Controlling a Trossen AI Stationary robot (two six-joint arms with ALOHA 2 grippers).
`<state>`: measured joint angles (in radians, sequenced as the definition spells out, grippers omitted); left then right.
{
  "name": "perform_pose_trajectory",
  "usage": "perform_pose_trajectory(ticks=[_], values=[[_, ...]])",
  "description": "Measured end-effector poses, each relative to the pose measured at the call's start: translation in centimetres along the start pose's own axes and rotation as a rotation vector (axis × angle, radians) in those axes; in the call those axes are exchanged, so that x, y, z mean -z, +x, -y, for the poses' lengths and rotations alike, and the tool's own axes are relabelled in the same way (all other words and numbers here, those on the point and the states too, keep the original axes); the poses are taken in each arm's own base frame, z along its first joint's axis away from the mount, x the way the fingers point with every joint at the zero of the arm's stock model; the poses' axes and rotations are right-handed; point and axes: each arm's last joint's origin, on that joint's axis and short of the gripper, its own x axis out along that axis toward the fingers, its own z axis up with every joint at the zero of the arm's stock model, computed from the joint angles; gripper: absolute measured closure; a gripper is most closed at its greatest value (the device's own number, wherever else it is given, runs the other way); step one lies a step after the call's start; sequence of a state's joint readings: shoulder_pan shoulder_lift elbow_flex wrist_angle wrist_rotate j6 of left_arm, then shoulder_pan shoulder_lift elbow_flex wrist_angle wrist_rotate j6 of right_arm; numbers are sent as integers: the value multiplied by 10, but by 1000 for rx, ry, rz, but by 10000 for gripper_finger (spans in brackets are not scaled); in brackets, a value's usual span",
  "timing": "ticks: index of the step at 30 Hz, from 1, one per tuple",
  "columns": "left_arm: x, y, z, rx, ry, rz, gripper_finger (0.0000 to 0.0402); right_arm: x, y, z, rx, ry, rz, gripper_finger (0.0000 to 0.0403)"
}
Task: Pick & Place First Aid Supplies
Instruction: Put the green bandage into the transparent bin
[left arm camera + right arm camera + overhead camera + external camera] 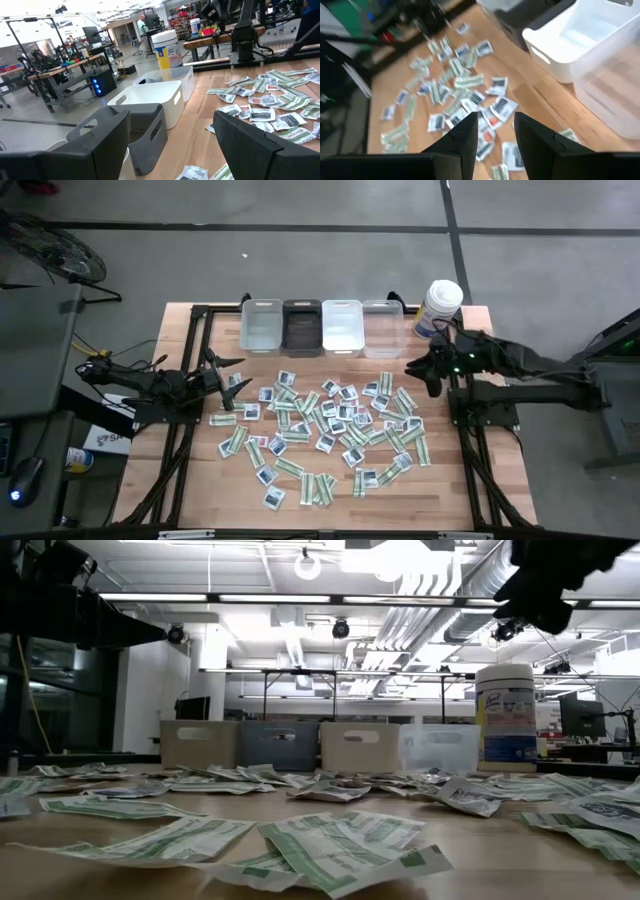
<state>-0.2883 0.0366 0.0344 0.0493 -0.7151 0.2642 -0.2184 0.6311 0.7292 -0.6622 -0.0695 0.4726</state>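
Several first aid supplies, small flat packets, lie scattered on the wooden table's middle; some are green-and-white strips, some squarish white with dark marks. My left gripper waits at the table's left edge, level and open, clear of the packets. My right gripper hangs above the table's far right part, slanting down toward the packets. Its fingers stand open with nothing between them. In the low view this arm's dark underside shows, high above the table.
Four small bins stand in a row at the far edge: clear, dark grey, white, clear. A tall white canister stands at the far right corner, close behind my right gripper. The table's near strip is bare wood.
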Motion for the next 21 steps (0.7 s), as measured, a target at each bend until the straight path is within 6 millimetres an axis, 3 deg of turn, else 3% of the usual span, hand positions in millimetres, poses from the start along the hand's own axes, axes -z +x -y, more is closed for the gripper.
perform_pose_trajectory(ticks=[8, 14, 21], values=[[0, 0, 0, 0, 0, 0, 121, -27, 16, -3, 196, -10, -240, 281], [0, 0, 0, 0, 0, 0, 121, -32, 31, 14, 368, 35, -451, 281], [0, 0, 0, 0, 0, 0, 121, -29, 56, 22, 404, 14, -578, 279]])
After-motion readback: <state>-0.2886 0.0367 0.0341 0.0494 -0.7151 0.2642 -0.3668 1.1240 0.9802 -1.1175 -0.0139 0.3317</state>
